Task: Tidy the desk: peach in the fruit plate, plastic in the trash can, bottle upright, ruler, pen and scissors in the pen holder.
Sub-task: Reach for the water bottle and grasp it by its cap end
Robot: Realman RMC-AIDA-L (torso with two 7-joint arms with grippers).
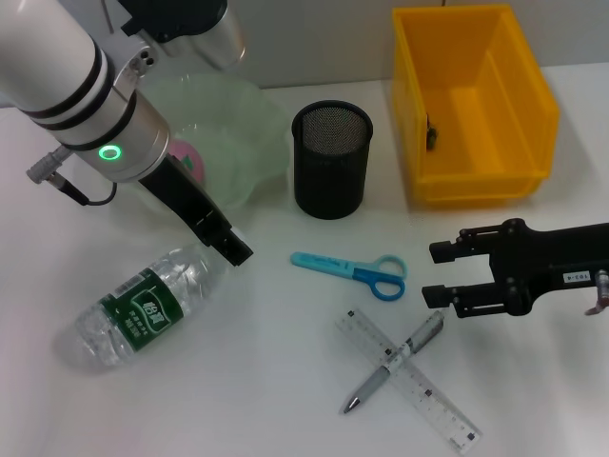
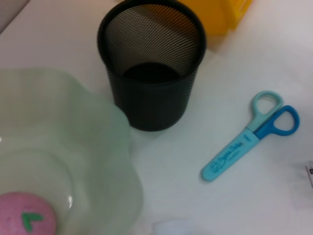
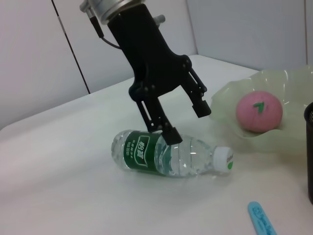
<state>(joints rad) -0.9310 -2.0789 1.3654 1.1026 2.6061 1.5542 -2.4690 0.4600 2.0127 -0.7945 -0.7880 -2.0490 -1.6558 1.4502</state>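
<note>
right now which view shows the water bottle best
The right wrist view: the water bottle lies on its side, label and white cap visible, the open left gripper just above it. The head view shows it lengthwise, its neck hidden behind the gripper. The left wrist view barely catches it.

Lab or office test bench: plain white table (image 1: 285, 400), grey wall panels (image 3: 146, 34), yellow bin (image 1: 471, 105), mesh holder (image 1: 331, 157).

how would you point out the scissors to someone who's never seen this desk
Start at the black mesh pen holder in the middle of the desk. Just in front of it, flat on the white surface, lie the scissors. Their light blue sheath and blue handle loops set them apart from the clear ruler and grey pen crossed nearby.
</note>
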